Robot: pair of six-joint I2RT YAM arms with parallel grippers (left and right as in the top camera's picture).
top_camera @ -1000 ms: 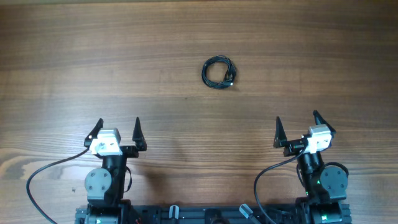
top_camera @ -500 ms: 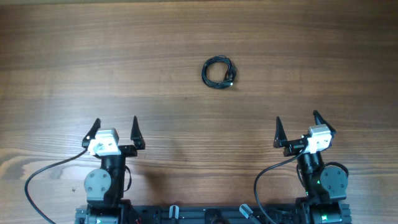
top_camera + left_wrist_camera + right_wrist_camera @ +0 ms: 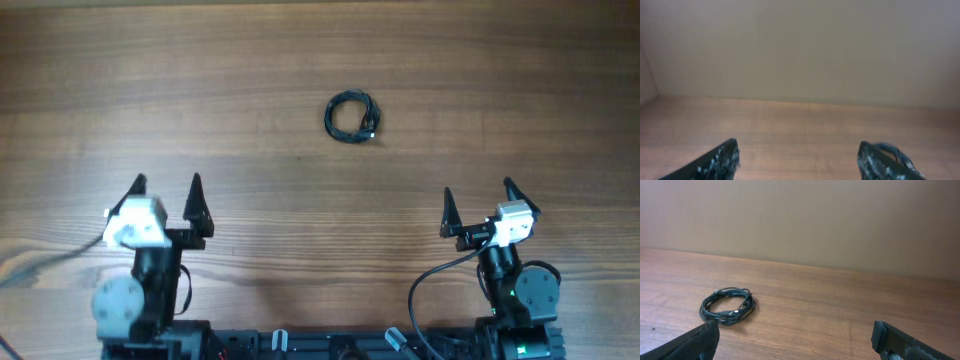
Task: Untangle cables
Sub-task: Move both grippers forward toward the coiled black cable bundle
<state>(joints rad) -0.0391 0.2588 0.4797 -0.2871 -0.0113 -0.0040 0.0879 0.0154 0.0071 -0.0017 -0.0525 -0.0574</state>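
While the wooden counter (image 3: 300,60) fills the overhead view from edge to edge, two black arms stand along its near edge, one base at 7 o'clock and the other at 5 o'clock. The left hand (image 3: 167,182) sits at 8 o'clock, spread wide with nothing in it. Its own camera shows its fingers (image 3: 715,162) far apart over the wood, facing a plain beige wall (image 3: 800,45). The right hand (image 3: 478,190), at 4 o'clock, is likewise spread wide and holds nothing. A small black cable coil (image 3: 370,120) lies flat on the counter near 12 o'clock, well apart from both hands. It is at 10 o'clock from the right hand and 2 o'clock from the left hand. In the right wrist view the cable coil (image 3: 745,305) lies ahead at 8 o'clock, with a pale connector (image 3: 715,293) showing on its rim.
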